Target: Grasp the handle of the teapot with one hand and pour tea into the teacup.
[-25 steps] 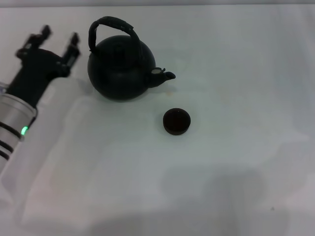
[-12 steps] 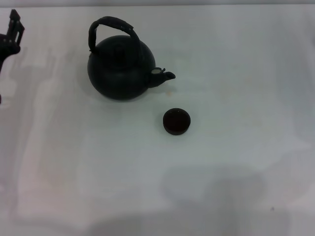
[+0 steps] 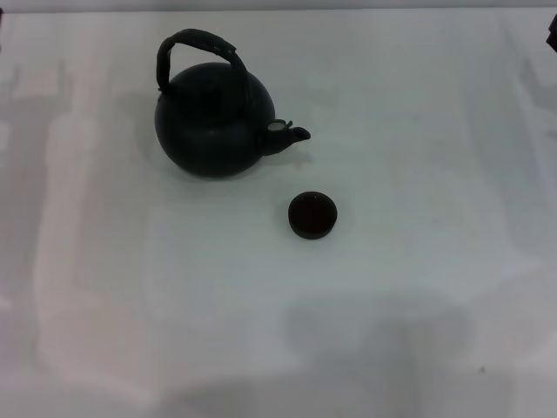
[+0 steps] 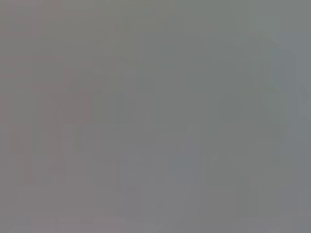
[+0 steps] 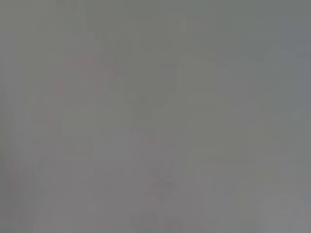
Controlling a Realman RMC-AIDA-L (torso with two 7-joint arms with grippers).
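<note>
Left gripper gone from view; teapot (image 3: pixel 215 122), teacup (image 3: pixel 312 215) untouched.

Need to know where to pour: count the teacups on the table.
1. The teacup stands alone on the white table, just in front of the teapot and apart from its spout. Nothing hides another.

Teapot (image 3: pixel 211 122): matte black throughout, body and short spout alike. Handle (image 3: pixel 193 45): black, with a wrapped-looking texture along its top. A small pale grey spot (image 3: pixel 277 126) shows at the base of the spout. Teacup (image 3: pixel 312 214): dark brown-black, interior slightly reddish-brown. Table (image 3: pixel 418 261): plain white, unpatterned, with faint grey shadows. Both wrist views show only uniform grey.
</note>
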